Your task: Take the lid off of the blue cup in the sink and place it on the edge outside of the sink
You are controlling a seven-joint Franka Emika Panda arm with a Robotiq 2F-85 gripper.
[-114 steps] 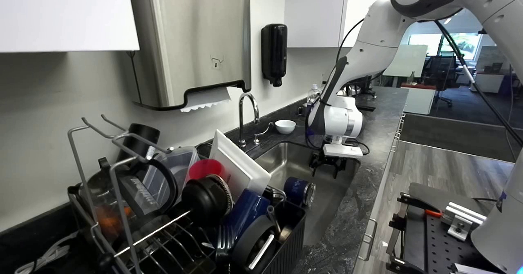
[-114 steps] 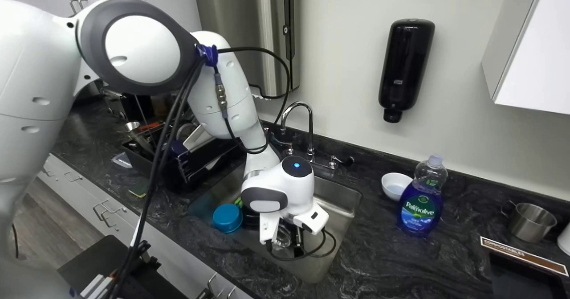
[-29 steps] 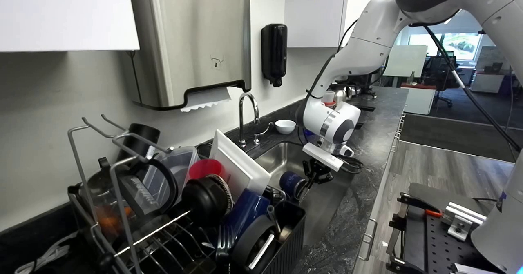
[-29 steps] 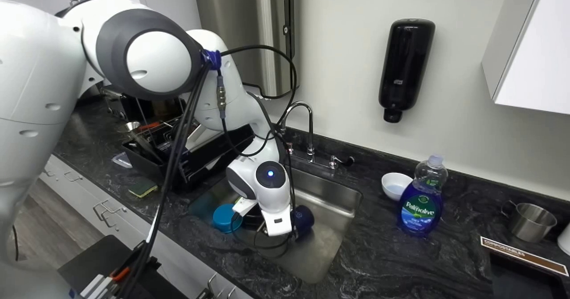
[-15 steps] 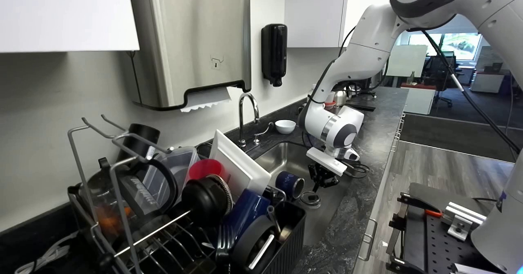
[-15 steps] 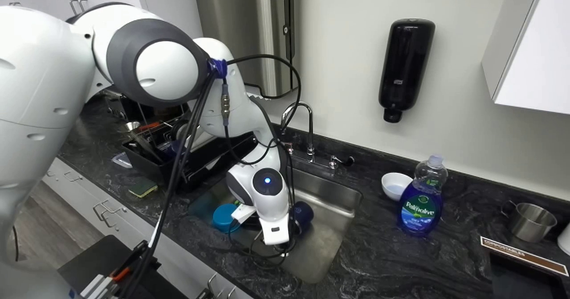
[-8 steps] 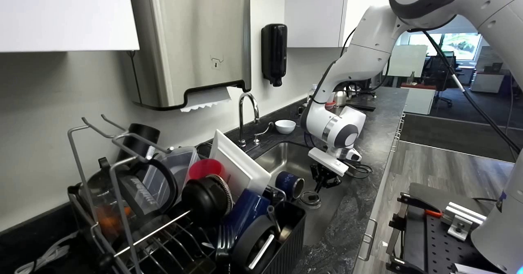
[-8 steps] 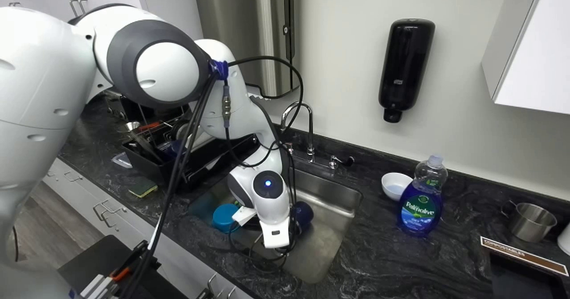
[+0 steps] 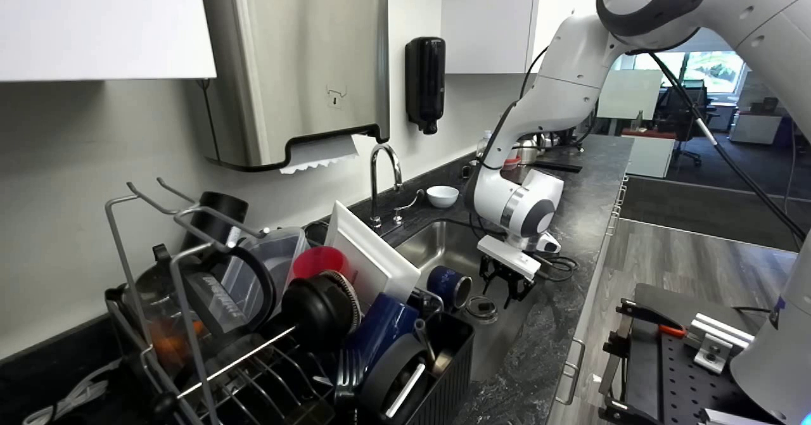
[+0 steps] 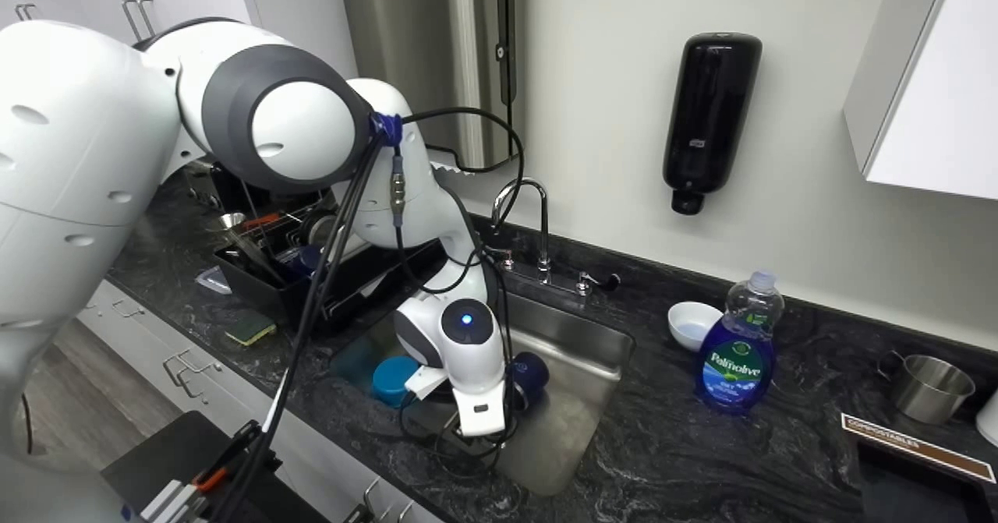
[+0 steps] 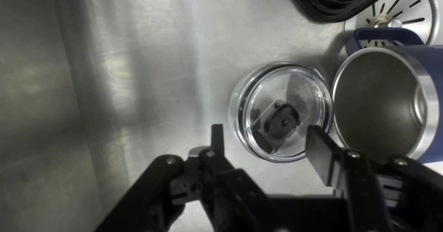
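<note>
A white-and-gray robot arm point(image 9: 557, 89) bends over a stainless-steel sink point(image 9: 497, 349) set into a dark, marbled countertop point(image 10: 647, 461), its black two-fingered gripper point(image 11: 265, 135) hanging above it. The wrist view shows the gripper released, its fingers spread wide: one is clear of the outline of a round, transparent lid point(image 11: 282, 112) with a black slider, while the other crosses the lid's edge in that view. The lid lies on the sink floor, off the blue, steel-lined mug point(image 11: 387, 100) and just beside its mouth; whether the two touch cannot be told. The mug rests on its side, its mouth turned toward the lid. Near it in the sink are a slotted metal drain strainer point(image 11: 412, 9) and a black, round-cornered container point(image 11: 328, 9), the latter partly out of frame. In an exterior view, a turquoise round item point(image 10: 395, 380) also sits in the sink, and the arm blocks sight of the lid. A curved chrome faucet point(image 9: 374, 190) rises at the sink's wall side, with a white bowl point(image 9: 442, 196) near it on the countertop in both exterior views. A clear bottle of blue Palmolive dish soap point(image 10: 734, 351) stands near the bowl. Beside the sink, a metal-wire dish rack point(image 9: 236, 363) holds a white, square-edged dish point(image 9: 370, 257) and a red plastic cup point(image 9: 320, 263).
</note>
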